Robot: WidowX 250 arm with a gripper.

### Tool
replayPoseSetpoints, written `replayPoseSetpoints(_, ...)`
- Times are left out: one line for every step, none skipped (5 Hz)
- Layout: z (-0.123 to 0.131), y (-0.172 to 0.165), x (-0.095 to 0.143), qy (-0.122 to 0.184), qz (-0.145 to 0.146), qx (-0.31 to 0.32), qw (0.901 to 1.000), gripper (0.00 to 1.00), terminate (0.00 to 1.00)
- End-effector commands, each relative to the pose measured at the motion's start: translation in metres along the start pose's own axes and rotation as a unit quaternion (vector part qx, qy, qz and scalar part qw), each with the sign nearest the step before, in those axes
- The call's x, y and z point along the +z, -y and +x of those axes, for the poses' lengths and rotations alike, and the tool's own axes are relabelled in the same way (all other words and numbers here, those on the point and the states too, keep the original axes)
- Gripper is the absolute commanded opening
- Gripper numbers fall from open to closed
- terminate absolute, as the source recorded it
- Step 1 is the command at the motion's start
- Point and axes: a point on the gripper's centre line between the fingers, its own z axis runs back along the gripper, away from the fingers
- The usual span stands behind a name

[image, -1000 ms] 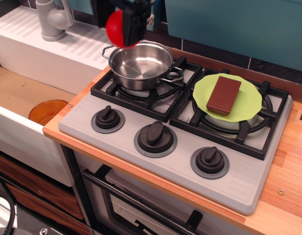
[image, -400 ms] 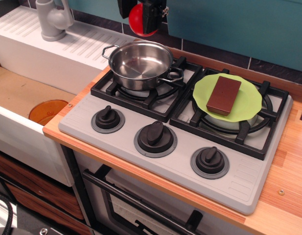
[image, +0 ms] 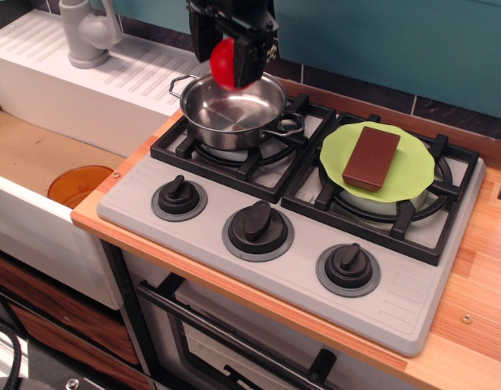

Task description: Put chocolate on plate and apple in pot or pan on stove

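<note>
Observation.image, the only view, is taken from above and in front of the stove (image: 258, 268), a light grey hob set into a wooden counter (image: 477, 325). At the stove's 11 o'clock burner a steel pot (image: 234, 110) is seated on the black grate, its inside bare. Above the pot's far rim the gripper (image: 231, 49) is seen, dark and reaching down from the top edge. The apple (image: 225, 63) is pinched between its fingers (image: 252, 57), red and glossy, and is held in the air over the pot; no contact with the steel can be made out. At the stove's 1 o'clock burner a lime-green plate (image: 408, 183) is laid on the grate, and the chocolate (image: 372, 158) is lying flat on it, roughly at its centre. Three dark knobs (image: 256, 226) are lined along the stove's near edge, from 8 o'clock to 5 o'clock. At 9 o'clock from the stove a sink (image: 39, 154) is sunk beside the counter, with an orange-brown disc (image: 78, 185) lying in its near corner. At 10 o'clock a grey tap (image: 86, 32) is standing on the ribbed drainer.
</note>
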Motion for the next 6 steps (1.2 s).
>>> replayPoseSetpoints(0.001,0.015,0.032,0.039,0.030,0.015,0.9987,1.00,0.00)
replayPoseSetpoints(-0.004,0.029,0.042,0.036,0.035,0.016,0.9986,1.00,0.00)
replayPoseSetpoints(-0.010,0.048,0.054,0.031,0.043,0.017,0.9985,1.00,0.00)
replayPoseSetpoints(-0.017,0.073,0.065,0.029,0.049,0.024,0.9981,1.00,0.00)
replayPoseSetpoints(-0.023,0.099,0.069,0.034,0.035,0.034,0.9982,1.00,0.00)
replayPoseSetpoints(-0.023,0.111,0.061,0.059,0.013,0.025,0.9979,1.00,1.00)
